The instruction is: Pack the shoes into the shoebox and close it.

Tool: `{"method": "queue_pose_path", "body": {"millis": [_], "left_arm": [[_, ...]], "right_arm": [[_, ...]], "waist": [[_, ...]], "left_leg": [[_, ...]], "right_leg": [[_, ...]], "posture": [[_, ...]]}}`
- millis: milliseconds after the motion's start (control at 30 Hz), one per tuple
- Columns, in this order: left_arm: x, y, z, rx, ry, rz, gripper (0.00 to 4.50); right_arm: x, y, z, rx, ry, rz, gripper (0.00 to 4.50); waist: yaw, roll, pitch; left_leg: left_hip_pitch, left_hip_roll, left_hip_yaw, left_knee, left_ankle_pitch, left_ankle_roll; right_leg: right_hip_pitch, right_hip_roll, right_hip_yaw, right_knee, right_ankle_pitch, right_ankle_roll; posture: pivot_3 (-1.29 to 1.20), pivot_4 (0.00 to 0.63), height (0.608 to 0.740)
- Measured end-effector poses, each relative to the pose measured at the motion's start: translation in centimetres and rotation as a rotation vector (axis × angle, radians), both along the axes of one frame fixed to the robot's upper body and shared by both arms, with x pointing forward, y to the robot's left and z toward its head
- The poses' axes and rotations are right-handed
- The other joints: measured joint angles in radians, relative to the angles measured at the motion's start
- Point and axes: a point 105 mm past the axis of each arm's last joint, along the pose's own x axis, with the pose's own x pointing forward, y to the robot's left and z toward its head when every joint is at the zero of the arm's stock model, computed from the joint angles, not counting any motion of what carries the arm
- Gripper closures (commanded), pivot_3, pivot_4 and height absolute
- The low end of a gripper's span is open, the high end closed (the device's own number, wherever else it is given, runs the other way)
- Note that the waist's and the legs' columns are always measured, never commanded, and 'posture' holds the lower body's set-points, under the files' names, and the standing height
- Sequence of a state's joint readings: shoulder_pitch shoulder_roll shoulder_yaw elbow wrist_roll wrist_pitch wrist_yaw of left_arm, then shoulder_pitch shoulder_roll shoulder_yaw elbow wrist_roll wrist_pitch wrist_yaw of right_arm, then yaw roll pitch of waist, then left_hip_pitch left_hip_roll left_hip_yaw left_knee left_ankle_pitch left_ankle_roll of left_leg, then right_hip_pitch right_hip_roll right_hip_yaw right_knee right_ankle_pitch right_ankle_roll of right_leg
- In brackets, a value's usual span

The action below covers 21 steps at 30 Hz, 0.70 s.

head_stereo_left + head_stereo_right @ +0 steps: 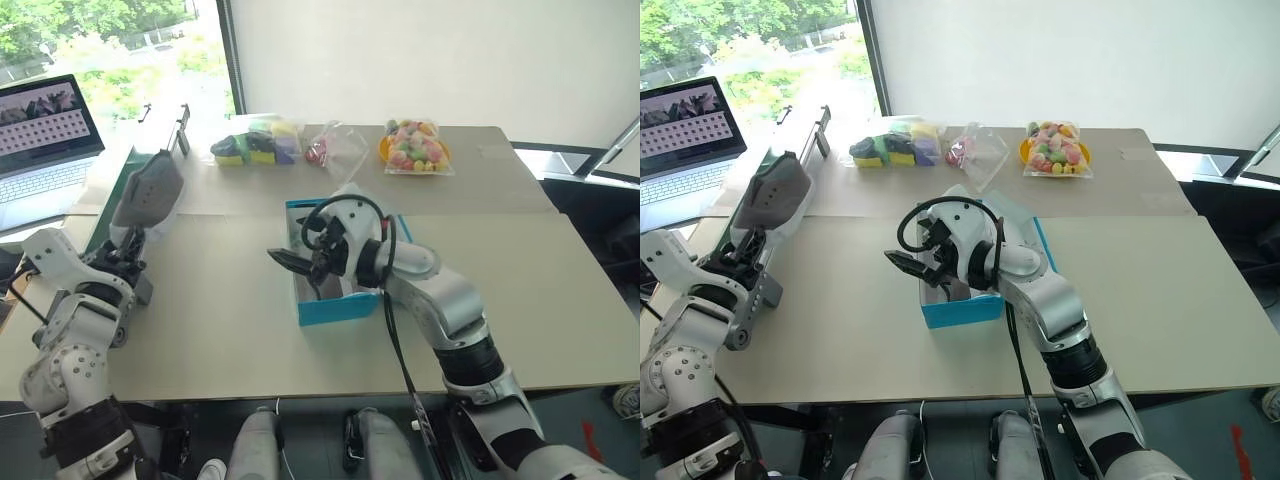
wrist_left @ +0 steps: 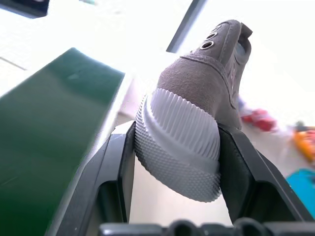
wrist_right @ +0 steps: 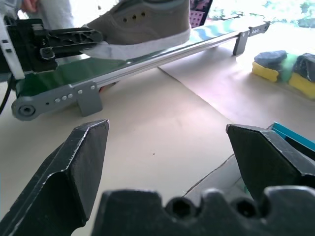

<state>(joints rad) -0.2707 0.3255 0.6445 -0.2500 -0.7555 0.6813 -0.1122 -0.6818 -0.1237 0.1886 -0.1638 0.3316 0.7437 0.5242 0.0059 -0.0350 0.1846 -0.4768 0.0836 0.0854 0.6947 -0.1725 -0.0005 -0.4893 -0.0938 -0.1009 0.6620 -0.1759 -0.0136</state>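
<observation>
The left end effector (image 2: pixel 177 162) is clamped on the white ribbed toe of a grey low-cut canvas shoe (image 1: pixel 148 190), holding it up in the air at the left edge of the pale bench (image 1: pixel 220 320), just above a long green conveyor strip (image 3: pixel 133 61). The right end effector (image 1: pixel 292 262) hangs with its black fingers (image 3: pixel 83 162) spread wide and gripping nothing, over the left end of the rectangular turquoise-blue cardboard shoebox (image 1: pixel 338 305), which sits open near the middle of the bench. Clear bags of coloured items (image 1: pixel 415 147) lie along the far side, and an open laptop (image 1: pixel 40 140) stands off to the left.
</observation>
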Motion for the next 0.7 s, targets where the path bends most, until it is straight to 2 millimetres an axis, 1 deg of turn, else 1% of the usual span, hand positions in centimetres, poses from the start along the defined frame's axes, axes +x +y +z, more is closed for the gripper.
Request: {"method": "queue_pose_path", "body": {"millis": [33,67,167,233,300,333,400,467,567,633,700], "left_arm": [[0.1,-0.8,0.0,-0.009,0.001,-0.025,2.23],[0.3,-1.3,-0.1,-0.012,0.007,-0.041,2.23],[0.7,-2.5,-0.6,-0.023,0.025,-0.079,2.23],[0.8,-3.0,-0.8,-0.028,0.032,-0.092,2.23],[1.0,-3.7,-1.0,-0.032,0.036,-0.113,2.23],[1.3,-4.9,-1.0,-0.046,0.032,-0.148,2.23],[1.5,-6.7,-1.0,-0.067,0.021,-0.206,2.23],[1.9,-8.4,-0.4,-0.073,0.003,-0.264,2.23],[2.3,-10.5,0.3,-0.08,-0.018,-0.319,2.23],[2.4,-11.5,0.5,-0.084,-0.023,-0.346,2.23],[2.4,-12.6,0.5,-0.092,-0.024,-0.379,2.23]], "right_arm": [[0.7,0.0,0.3,0.051,0.063,-0.03,0.0],[1.2,-0.3,0.6,0.075,0.09,-0.052,0.0],[2.1,-0.1,1.7,0.215,0.249,-0.078,0.0],[2.1,0.4,1.7,0.264,0.345,-0.057,0.0],[2.0,0.8,1.6,0.285,0.413,-0.036,0.0],[2.1,0.4,1.1,0.308,0.501,-0.035,0.0],[2.4,-0.3,0.2,0.328,0.597,-0.052,0.0],[2.3,-0.5,-0.6,0.334,0.677,-0.048,0.0],[1.6,0.1,-0.7,0.305,0.696,-0.017,0.0],[0.7,1.6,-0.1,0.229,0.619,0.013,0.0],[-0.1,2.5,0.6,0.207,0.564,0.051,0.0]], "waist": [[-0.001,0.0,0.0],[-0.001,0.0,0.0],[0.0,0.0,0.0],[0.0,0.0,0.0],[0.001,0.0,0.0],[0.006,0.0,0.0],[0.01,0.0,0.0],[0.009,0.0,0.0],[0.004,0.0,0.0],[-0.006,0.0,0.0],[-0.008,0.0,0.0]], "left_leg": [[0.0,0.0,0.0,0.0,0.0,0.0],[0.0,0.0,-0.001,0.001,0.0,0.0],[0.0,0.0,-0.001,0.0,0.0,0.0],[0.0,0.0,-0.001,0.0,0.0,0.0],[-0.001,0.0,-0.001,0.001,0.0,0.001],[-0.001,-0.001,-0.001,0.001,0.001,0.001],[-0.001,-0.002,-0.001,0.002,0.0,0.0],[-0.002,-0.002,-0.001,0.002,0.0,0.0],[-0.001,-0.001,-0.001,0.001,0.001,0.002],[-0.001,-0.001,-0.001,0.0,0.005,0.008],[-0.001,-0.001,-0.002,0.0,0.005,0.008]], "right_leg": [[0.0,0.0,0.0,0.001,0.0,0.0],[0.0,0.001,0.0,0.001,0.0,0.0],[0.0,0.002,0.0,0.001,0.0,0.0],[0.0,0.001,0.0,0.001,0.0,0.0],[0.0,0.001,0.0,0.001,0.0,-0.001],[0.001,0.0,0.0,0.001,0.0,0.0],[0.001,0.0,0.0,0.0,0.0,0.0],[0.001,0.0,0.001,0.0,0.0,0.0],[0.001,0.001,0.001,0.0,0.0,0.0],[-0.001,0.002,0.002,0.001,0.0,-0.001],[0.0,0.003,0.002,0.001,-0.001,-0.001]], "posture": [[0.0,0.15,0.681],[0.0,0.15,0.681],[0.0,0.15,0.681],[0.0,0.15,0.681],[0.0,0.15,0.681],[0.0,0.15,0.681],[0.0,0.15,0.681],[0.0,0.15,0.681],[0.0,0.15,0.681],[0.0,0.15,0.681],[0.0,0.15,0.681]]}}
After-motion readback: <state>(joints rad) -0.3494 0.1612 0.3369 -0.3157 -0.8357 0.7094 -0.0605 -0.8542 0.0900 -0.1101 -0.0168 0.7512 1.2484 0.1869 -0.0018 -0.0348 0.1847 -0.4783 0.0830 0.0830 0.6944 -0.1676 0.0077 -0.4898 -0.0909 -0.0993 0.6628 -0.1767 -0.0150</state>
